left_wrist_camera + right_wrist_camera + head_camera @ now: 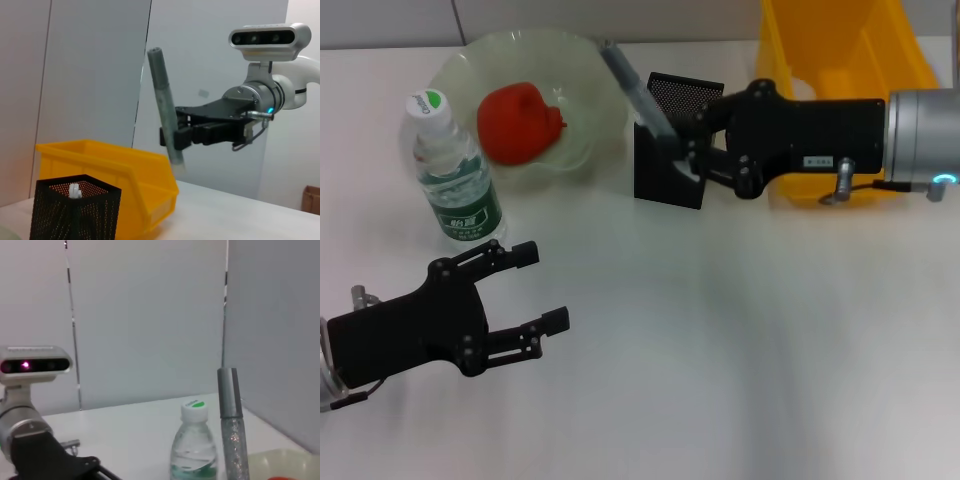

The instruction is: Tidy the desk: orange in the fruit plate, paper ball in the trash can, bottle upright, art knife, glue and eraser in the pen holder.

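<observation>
My right gripper (682,150) is clamped low on the grey glittery glue stick (632,85), tilted above the black mesh pen holder (670,160). It is light, stiff, smooth plastic; it may slip. My left gripper (535,290) waits spread.

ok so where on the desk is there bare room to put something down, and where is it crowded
Free: the white desk in front of the pen holder and yellow bin, beside the open left gripper. Crowded: the far side, where bottle, plate, pen holder and bin sit close, with the right gripper holding the glue stick over the holder.
</observation>
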